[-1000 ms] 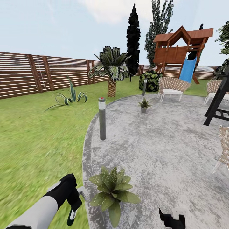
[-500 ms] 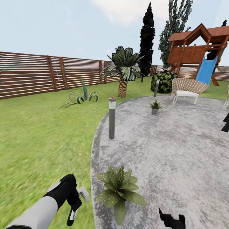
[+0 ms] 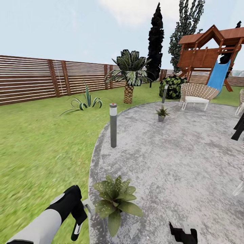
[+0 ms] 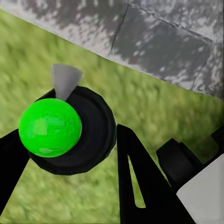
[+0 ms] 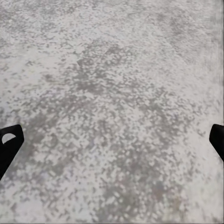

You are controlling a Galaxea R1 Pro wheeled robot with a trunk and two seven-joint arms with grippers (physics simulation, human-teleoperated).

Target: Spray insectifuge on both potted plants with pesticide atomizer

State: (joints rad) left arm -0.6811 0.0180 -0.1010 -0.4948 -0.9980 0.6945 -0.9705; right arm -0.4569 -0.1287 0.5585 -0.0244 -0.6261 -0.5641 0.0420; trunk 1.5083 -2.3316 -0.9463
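Standing at the edge of the garden's lawn (image 3: pixel 37 149), we look across a round grey patio (image 3: pixel 176 159) toward a brown slat fence (image 3: pixel 34 79). Our left gripper (image 4: pixel 70 154) holds the pesticide atomizer (image 4: pixel 65 128): in the left wrist view its jaws are closed on the bottle's dark body, seen end-on with a bright green round cap and a pale nozzle tip poking out beside it. In the head view the left arm reaches in low at the left, the gripper's whitish part (image 3: pixel 88 205) just beside the leaves of the near potted plant (image 3: pixel 114 199). That plant, a low rosette of broad speckled leaves, sits at the patio's rim near the grass. The second potted plant (image 3: pixel 161 113) stands well apart, farther across the paving, in a small grey pot. Between them, near the patio's edge, rises a grey bollard light (image 3: pixel 113 124).

Our right gripper (image 5: pixel 112 140) hovers above bare mottled paving; its jaws are spread wide, with only the dark tips at the frame's two sides. Its black fingers (image 3: pixel 183 234) show low in the head view.

Beyond the patio we see a palm-like plant (image 3: pixel 129 76), a spiky plant (image 3: pixel 84 101) on the grass, a woven chair (image 3: pixel 196 95), and a wooden play tower with a blue slide (image 3: pixel 217 74).
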